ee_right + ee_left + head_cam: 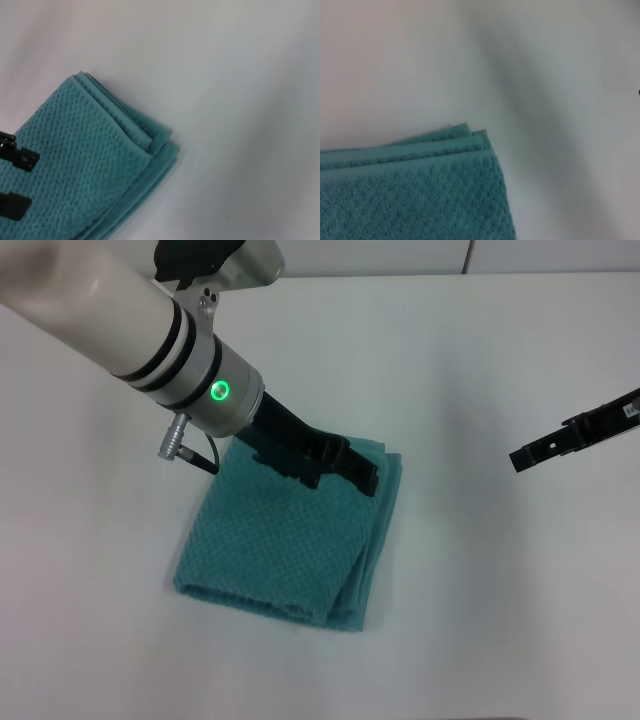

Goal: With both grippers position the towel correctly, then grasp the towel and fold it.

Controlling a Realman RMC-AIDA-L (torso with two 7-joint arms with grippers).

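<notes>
I see a plain white table point(480, 580) under my work, reaching from six o'clock up toward twelve and out to three and nine. Near twelve o'clock its far edge meets a pale wall point(400, 255), and a thin dark seam point(470, 256) runs upright on that wall at about one o'clock. Soft grey shadows lie across the tabletop, one around four o'clock and a broader one around nine; up close the same white surface point(560, 75) shows a diagonal band of shade, and a tiny dark speck point(226, 217) sits on it.
</notes>
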